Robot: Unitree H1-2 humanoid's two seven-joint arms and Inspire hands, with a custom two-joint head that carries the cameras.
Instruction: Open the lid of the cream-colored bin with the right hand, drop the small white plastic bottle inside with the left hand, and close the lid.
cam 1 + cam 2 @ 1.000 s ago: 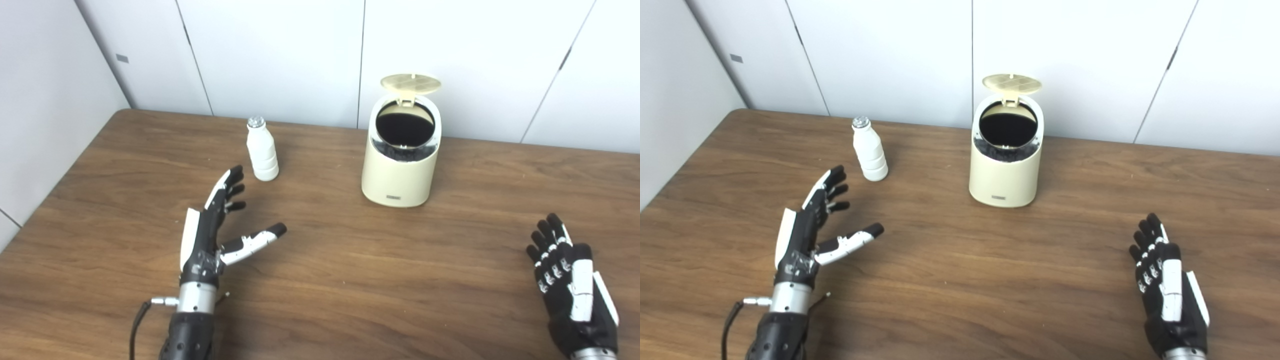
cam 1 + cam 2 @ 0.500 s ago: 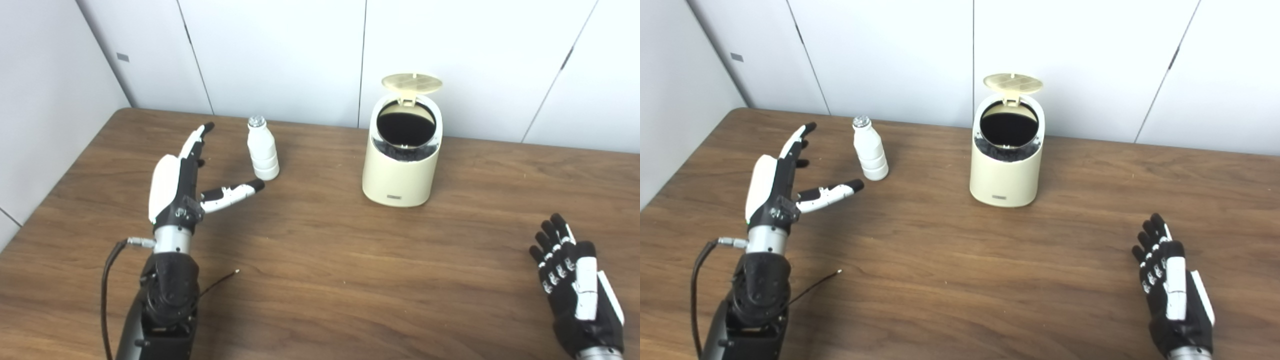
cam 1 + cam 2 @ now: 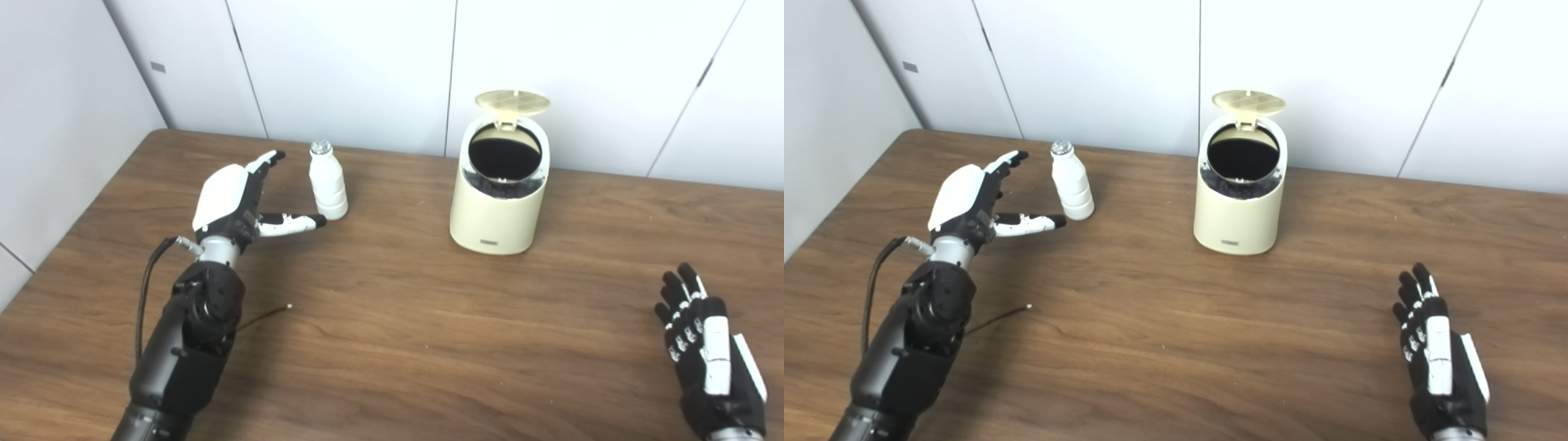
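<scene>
- The bottle (image 3: 327, 188) stands upright on the table (image 3: 404, 331), left of the bin (image 3: 499, 190) and well apart from it, cap up, so a side grasp around its body looks like the natural way to take it.
- The left hand (image 3: 236, 199) hovers just left of the bottle, fingers spread and thumb reaching toward the bottle's base without touching; I judge this is a pre-grasp pose, opened wide enough to wrap the body.
- The bin sits toward the back of the table with its lid (image 3: 512, 102) tipped up behind the dark mouth, so the opening faces up, ready for the drop.
- The right hand (image 3: 710, 355) rests near the table's front edge, far right of the bin, empty, fingers extended and close together, probably waiting clear until the lid needs closing.
</scene>
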